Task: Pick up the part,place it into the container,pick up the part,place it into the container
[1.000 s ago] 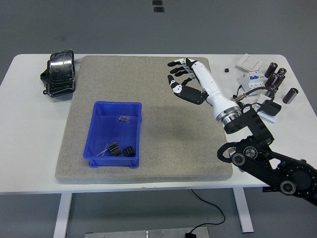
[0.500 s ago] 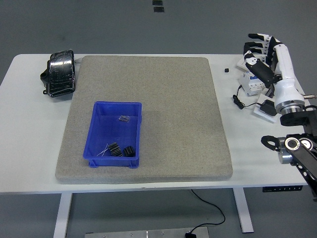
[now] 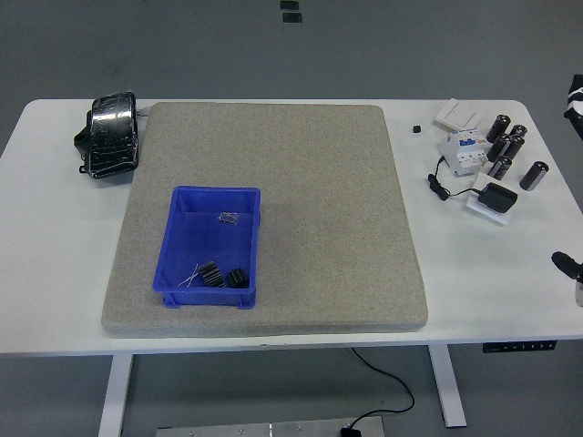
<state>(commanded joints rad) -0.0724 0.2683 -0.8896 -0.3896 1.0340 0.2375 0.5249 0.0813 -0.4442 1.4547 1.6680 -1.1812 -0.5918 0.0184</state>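
- The right arm has swung away off the right edge; only slivers show there, and I cannot tell the right hand's [image 3: 576,96] state.
- 2 dark parts [image 3: 221,275] lie in the blue container [image 3: 181,217], so the task looks done.
- Left arm unseen.

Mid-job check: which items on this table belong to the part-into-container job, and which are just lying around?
Job items:
- blue plastic bin on the grey felt mat
- black gear-like parts inside the bin
- small dark part at the bin's far end

Lying about:
- black wrapped bundle, far left
- dark cylinders, white switch block, black adapter, far right
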